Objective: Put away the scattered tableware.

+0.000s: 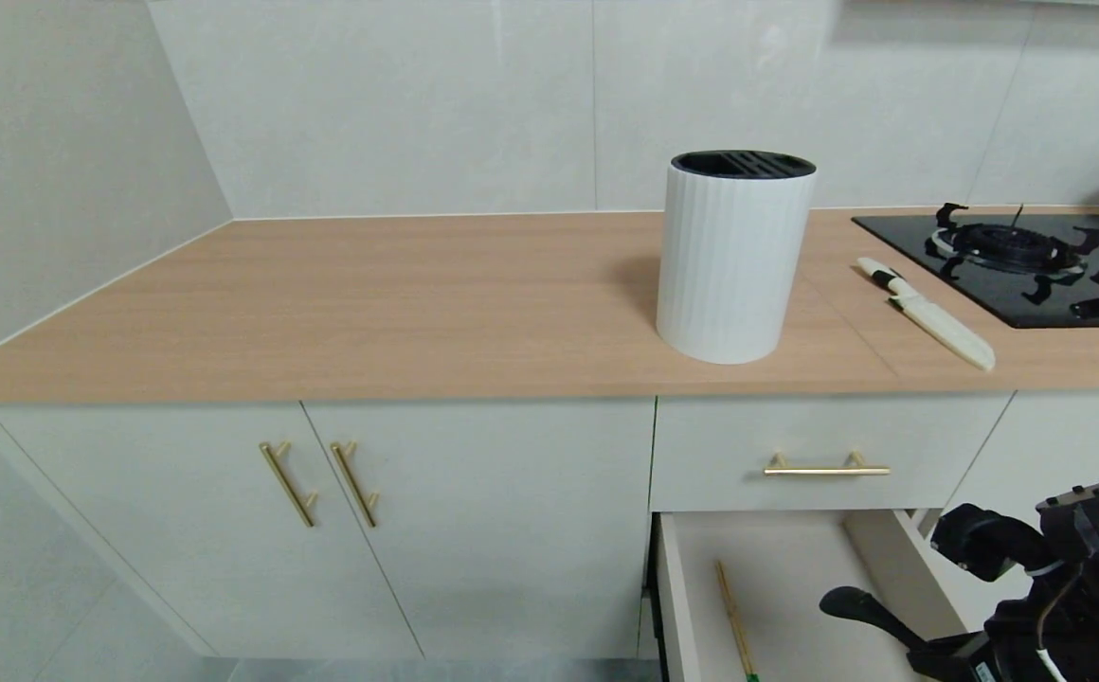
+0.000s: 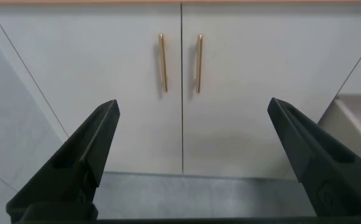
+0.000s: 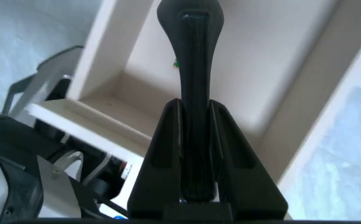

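Observation:
A white-bladed knife (image 1: 928, 314) lies on the wooden counter (image 1: 369, 303), to the right of a white ribbed utensil holder (image 1: 732, 258) with a black slotted top. Below, a drawer (image 1: 876, 559) stands open, with a pair of chopsticks (image 1: 733, 620) lying inside. Low at the right, over that drawer, my right gripper (image 1: 928, 654) (image 3: 195, 118) is shut on a black utensil handle (image 1: 857, 608) (image 3: 192, 68). The utensil's far end is rounded and in plain view. My left gripper (image 2: 193, 107) is open with nothing between its fingers, facing the lower cabinet doors (image 2: 182, 93).
A black gas hob (image 1: 1023, 260) takes up the counter's right end. A closed drawer with a gold handle (image 1: 826, 468) sits above the open one. Two cabinet doors with gold handles (image 1: 317, 483) are to the left. Tiled walls close off the back and left.

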